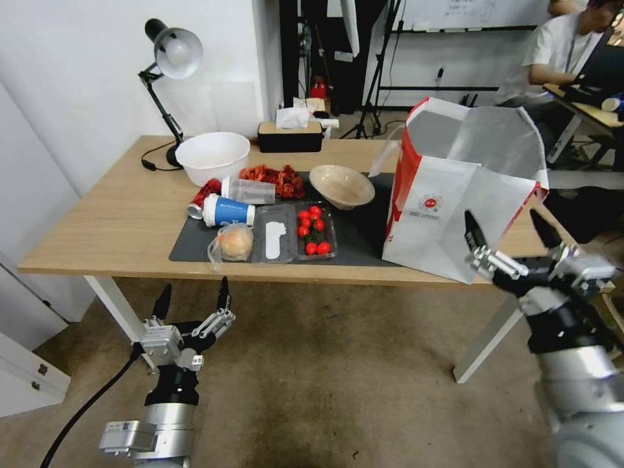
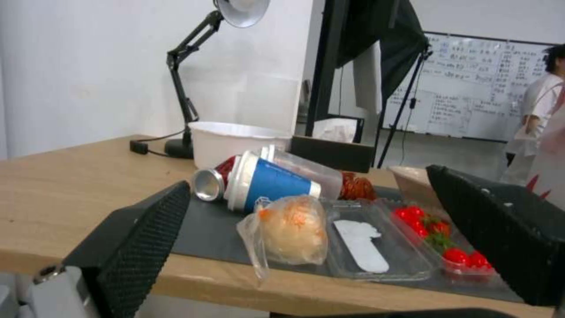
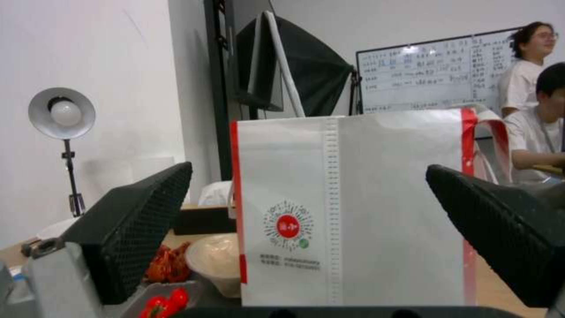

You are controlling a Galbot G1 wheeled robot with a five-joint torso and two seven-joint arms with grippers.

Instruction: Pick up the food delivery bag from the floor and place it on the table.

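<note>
Bag placement looks done: the large boxy white food delivery bag [image 1: 455, 195] with red sides and silver foil lining stands upright on the right end of the long light-wood table [image 1: 97, 227], its near corner close to the table's front edge, its left base on the dark grey mat [image 1: 357, 234].

Right gripper [image 1: 510, 234] sits just near-side of the bag, fingers spread wide, holding nothing. In the right wrist view the bag's white face and round red logo [image 3: 288, 226] show between the open fingers; I cannot tell whether a fingertip touches the bag.

Left gripper [image 1: 193, 296] hangs low in front of the table's near-left edge, over the worn beige-brown carpet floor [image 1: 325, 390], also wide open and empty.

Step in hand, as I judge it: release and clear.
- Draw the right gripper straight back toward the robot, not sideways; the bag is tall, light and open-mouthed, so a brush could tip it.
- Mind the white strap handle [image 1: 390, 153] at the far left side.
- Near corner sits close to the edge; a nudge farther onto the table may be wise.
- Tray of red cherry tomatoes [image 1: 313, 229] and beige bowl [image 1: 341, 185] lie left of the bag; keep clear.
</note>
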